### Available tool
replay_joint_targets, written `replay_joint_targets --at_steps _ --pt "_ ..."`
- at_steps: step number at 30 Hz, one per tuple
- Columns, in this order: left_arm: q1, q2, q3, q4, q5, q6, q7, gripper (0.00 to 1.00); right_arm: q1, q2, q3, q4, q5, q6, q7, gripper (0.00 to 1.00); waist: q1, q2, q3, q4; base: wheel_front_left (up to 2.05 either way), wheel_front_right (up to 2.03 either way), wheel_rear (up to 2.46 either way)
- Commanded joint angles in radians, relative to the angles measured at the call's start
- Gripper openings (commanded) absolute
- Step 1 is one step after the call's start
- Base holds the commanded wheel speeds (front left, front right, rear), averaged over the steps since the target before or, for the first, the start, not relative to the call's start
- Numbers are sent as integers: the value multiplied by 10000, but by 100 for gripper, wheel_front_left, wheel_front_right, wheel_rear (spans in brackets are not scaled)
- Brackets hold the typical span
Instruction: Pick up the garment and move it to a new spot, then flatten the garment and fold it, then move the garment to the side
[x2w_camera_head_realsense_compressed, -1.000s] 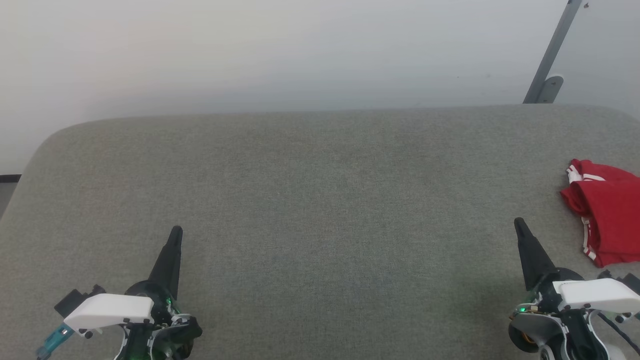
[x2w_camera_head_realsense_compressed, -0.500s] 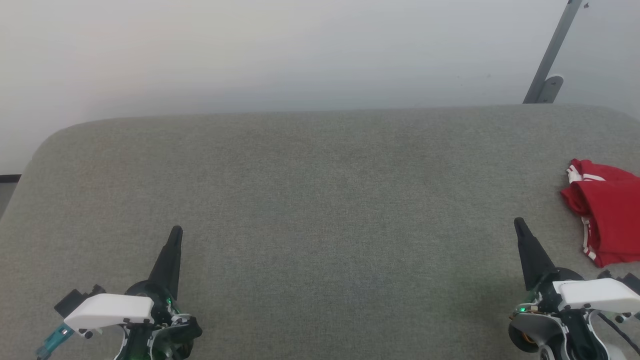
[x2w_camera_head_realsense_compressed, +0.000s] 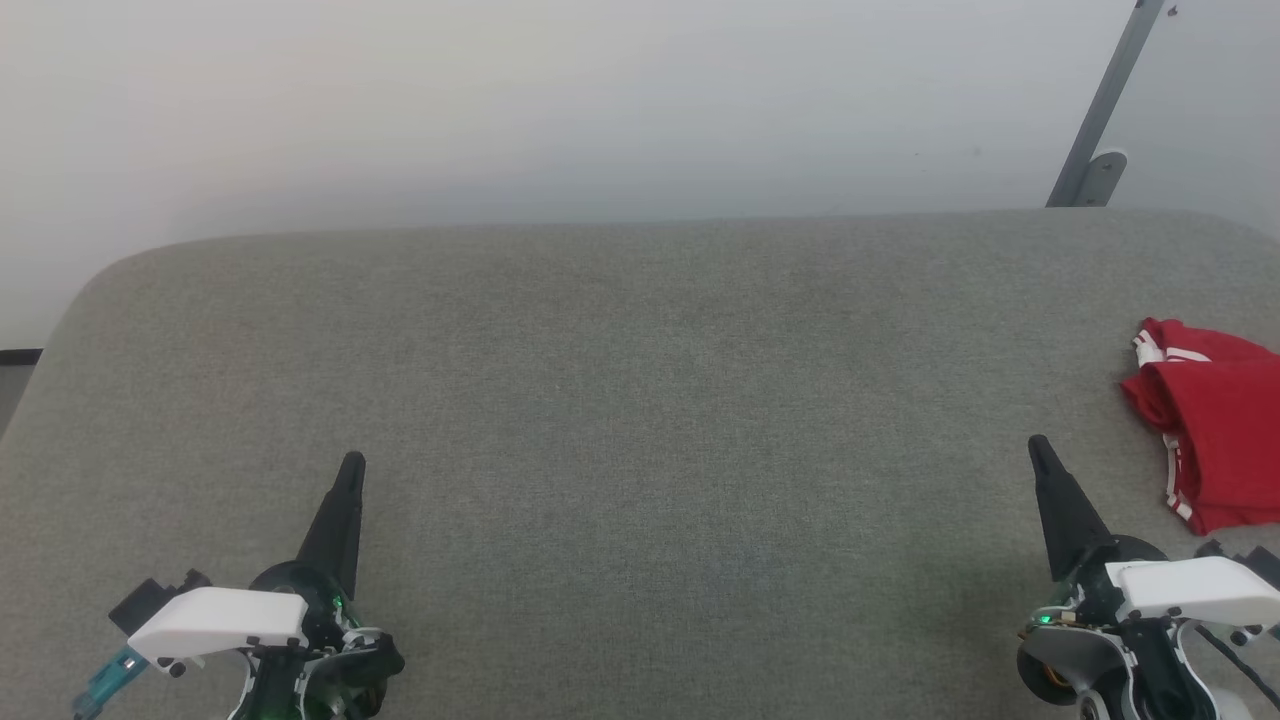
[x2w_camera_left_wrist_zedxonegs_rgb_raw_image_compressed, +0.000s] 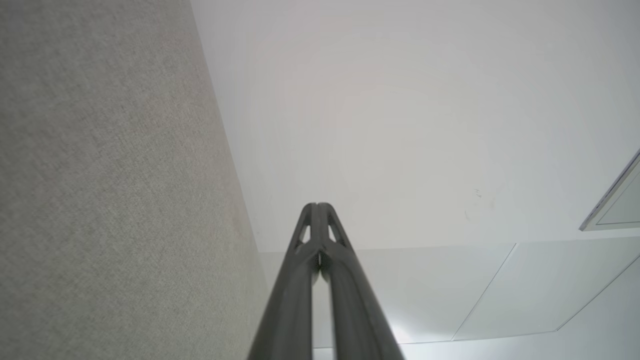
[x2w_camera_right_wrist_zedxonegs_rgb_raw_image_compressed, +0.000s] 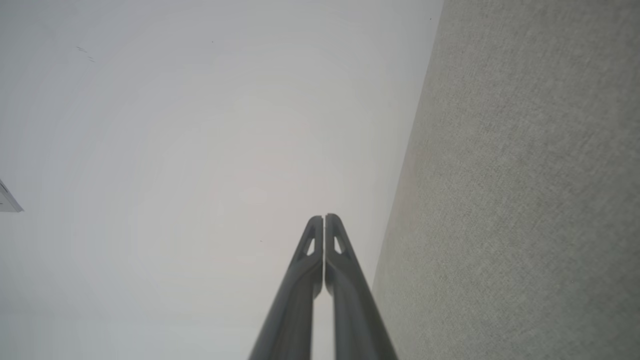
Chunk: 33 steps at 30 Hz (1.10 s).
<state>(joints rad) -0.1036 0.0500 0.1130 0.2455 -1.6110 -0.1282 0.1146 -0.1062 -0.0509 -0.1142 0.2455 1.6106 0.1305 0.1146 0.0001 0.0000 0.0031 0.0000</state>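
Left tool (x2w_camera_head_realsense_compressed: 351, 468) at 7 o'clock and right tool (x2w_camera_head_realsense_compressed: 1038, 447) at 5 sit pinched shut, empty, apparently parked because the garment (x2w_camera_head_realsense_compressed: 1215, 440) lies folded at 3 o'clock on the bench (x2w_camera_head_realsense_compressed: 640, 400).

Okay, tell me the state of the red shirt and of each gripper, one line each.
garment: loosely folded into a bundle, lying on the right side of the grey padded surface, not held, cut off by the picture edge.
left gripper: shut, empty, over the surface.
right gripper: shut, empty, near the garment but apart from it.
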Motion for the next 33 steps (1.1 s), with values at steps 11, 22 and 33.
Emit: replay_joint_targets --at_steps 11,22,33 --pt "-118 -27 24 -4 -33 -46 28 0 -49 34 -7 -31 43 4 26 0 -1 0 0 0 0 0 0" --pt "-118 -27 22 -4 -34 -46 27 0 -49 34 -6 -31 44 4 26 0 -1 0 0 0 0 0 0" --pt "-118 -27 22 -4 -35 -47 26 0 -49 35 -4 -31 44 4 25 0 -1 0 0 0 0 0 0"
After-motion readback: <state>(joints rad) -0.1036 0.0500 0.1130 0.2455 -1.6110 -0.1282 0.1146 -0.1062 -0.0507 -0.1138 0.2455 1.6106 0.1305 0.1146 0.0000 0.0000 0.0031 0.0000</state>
